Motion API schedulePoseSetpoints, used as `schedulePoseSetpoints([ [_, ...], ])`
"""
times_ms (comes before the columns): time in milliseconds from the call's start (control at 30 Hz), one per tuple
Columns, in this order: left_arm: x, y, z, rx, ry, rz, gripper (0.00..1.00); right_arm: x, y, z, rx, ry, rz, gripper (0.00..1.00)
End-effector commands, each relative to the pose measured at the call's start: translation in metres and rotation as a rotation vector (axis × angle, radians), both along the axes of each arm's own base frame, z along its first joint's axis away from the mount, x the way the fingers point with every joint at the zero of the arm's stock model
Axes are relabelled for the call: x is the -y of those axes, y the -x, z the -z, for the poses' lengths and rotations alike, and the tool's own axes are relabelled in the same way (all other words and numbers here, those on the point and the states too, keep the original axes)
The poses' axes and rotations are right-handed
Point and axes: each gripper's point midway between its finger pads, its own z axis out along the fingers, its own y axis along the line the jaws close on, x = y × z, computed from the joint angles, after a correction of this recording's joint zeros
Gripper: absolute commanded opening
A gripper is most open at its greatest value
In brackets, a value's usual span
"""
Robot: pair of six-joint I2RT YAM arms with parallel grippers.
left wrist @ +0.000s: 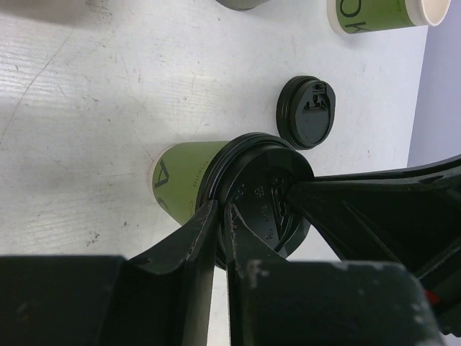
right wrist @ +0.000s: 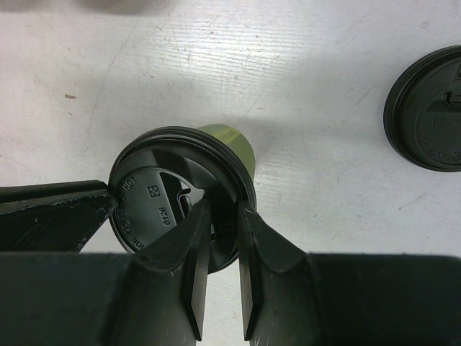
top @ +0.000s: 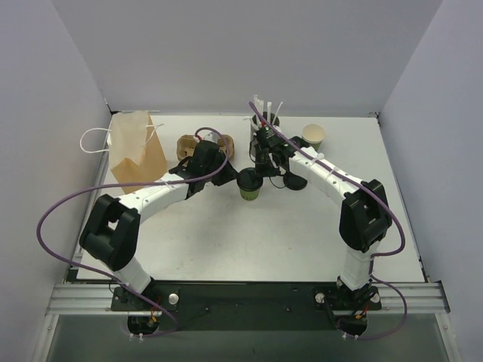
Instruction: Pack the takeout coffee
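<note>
Right wrist: coffee (right wrist: 169,189) under shut fingers (lidded)

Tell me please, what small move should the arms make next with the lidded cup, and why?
Probably open the right fingers and back them off. Both they and the left fingers seem to press on the lid of the takeout coffee. The paper bag is on the left side, so the left arm looks better placed to carry it there.
</note>
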Motion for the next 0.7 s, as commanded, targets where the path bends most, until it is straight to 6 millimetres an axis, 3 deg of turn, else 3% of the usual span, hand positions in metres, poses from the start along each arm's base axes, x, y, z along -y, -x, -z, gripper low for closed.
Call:
schedulePoseSetpoints([
  [0,-0.039,0.086,0.117,-0.367,-0.281,0.036,0.19,0.006,0.037,0.043,-0.169,0.074,-0.005,0.14],
  [300,-0.055,0.106,0.140,-0.412,-0.344,0.026,0.19,0.007,0.038,0.045,-0.177,0.078,-0.001,0.15],
  [400,-0.052,0.106,0.135,-0.393,-0.344,0.046,0.19,0.005,0.035,0.040,-0.166,0.070,-0.002,0.15],
  [500,-0.046,0.084,0.108,-0.307,-0.366,0.066,0.20,0.000,0.025,0.027,-0.134,0.062,-0.010,0.15],
  [533,-0.037,0.068,0.089,-0.258,-0.351,0.074,0.21,0.001,0.024,0.024,-0.134,0.064,-0.010,0.16],
  [633,-0.031,0.051,0.058,-0.179,-0.364,0.108,0.26,-0.001,0.013,0.011,-0.110,0.062,-0.009,0.20],
  [667,-0.023,0.038,0.037,-0.129,-0.349,0.125,0.28,0.000,0.009,0.009,-0.106,0.062,-0.005,0.21],
])
